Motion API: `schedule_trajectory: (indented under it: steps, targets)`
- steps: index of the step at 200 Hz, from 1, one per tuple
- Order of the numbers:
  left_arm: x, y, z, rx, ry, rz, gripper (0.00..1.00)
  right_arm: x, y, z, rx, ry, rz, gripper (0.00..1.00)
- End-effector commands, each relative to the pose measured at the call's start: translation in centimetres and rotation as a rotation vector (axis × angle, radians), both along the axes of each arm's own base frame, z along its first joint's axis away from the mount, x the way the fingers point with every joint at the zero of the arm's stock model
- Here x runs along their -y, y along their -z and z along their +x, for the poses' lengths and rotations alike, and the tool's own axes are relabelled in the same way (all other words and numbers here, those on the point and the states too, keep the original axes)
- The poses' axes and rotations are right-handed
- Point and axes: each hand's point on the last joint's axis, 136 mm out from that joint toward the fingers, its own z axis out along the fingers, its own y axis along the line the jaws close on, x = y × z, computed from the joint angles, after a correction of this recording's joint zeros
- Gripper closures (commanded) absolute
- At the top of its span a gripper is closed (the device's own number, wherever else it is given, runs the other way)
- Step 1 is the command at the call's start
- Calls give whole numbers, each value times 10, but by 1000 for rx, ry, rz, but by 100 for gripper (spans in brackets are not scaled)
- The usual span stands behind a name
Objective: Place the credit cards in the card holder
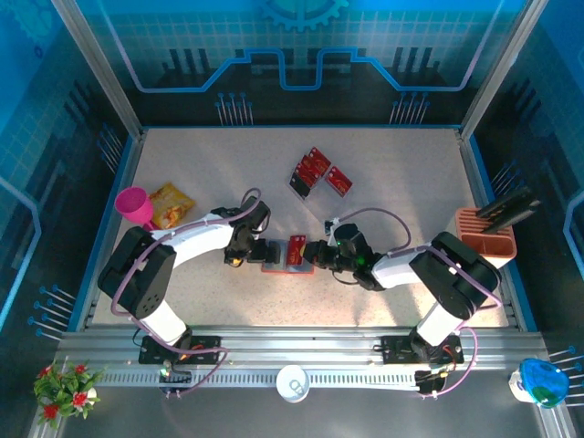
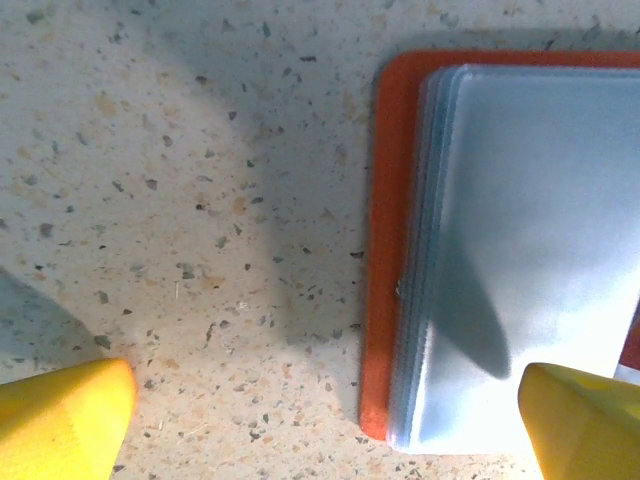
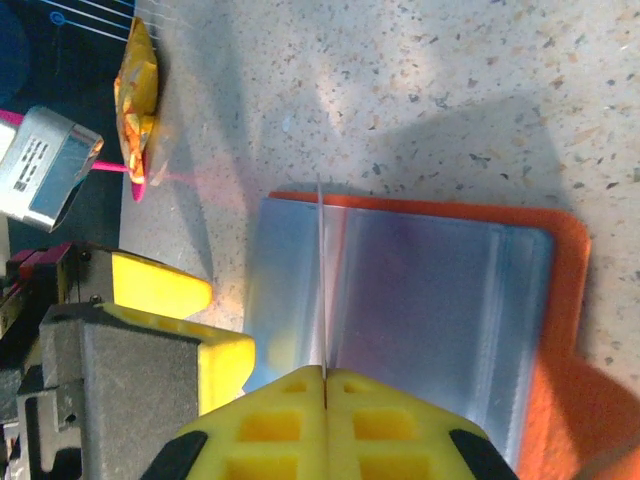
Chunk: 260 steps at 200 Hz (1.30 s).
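The card holder [image 1: 272, 256] lies open on the table between both arms, orange-red with grey pockets [image 2: 530, 230]. My right gripper [image 3: 323, 385] is shut on a credit card [image 3: 322, 270], seen edge-on as a thin line standing over the pockets [image 3: 430, 300]. From above that card [image 1: 297, 248] is red, just left of the right gripper [image 1: 315, 255]. My left gripper [image 2: 325, 425] is open and straddles the holder's orange edge [image 2: 385, 250], one yellow fingertip [image 2: 60, 415] over bare table. Several more red credit cards [image 1: 311, 168] [image 1: 338, 180] lie further back.
A pink cup [image 1: 135, 205] and a yellow-orange snack bag [image 1: 171, 204] sit at the left. An orange slotted rack [image 1: 486, 233] with a dark item stands at the right edge. A white round object [image 1: 292, 381] rests on the front rail.
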Motion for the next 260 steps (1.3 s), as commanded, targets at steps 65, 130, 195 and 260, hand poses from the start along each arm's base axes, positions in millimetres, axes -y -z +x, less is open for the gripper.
schedule_trajectory:
  steps: [65, 130, 195, 260]
  targets:
    - [-5, -16, 18, 26, 28, 68, 1, 0, -18, 4, 57, 33, 21, 100]
    - [-24, 5, 7, -24, 32, 125, 1, -5, -10, 6, 60, 54, 26, 100]
    - [-26, 16, -2, -61, 42, 129, 1, -6, -1, 4, 50, 68, 24, 100]
    - [-28, 22, -8, -80, 37, 129, 1, -6, 6, 2, 33, 66, 19, 100]
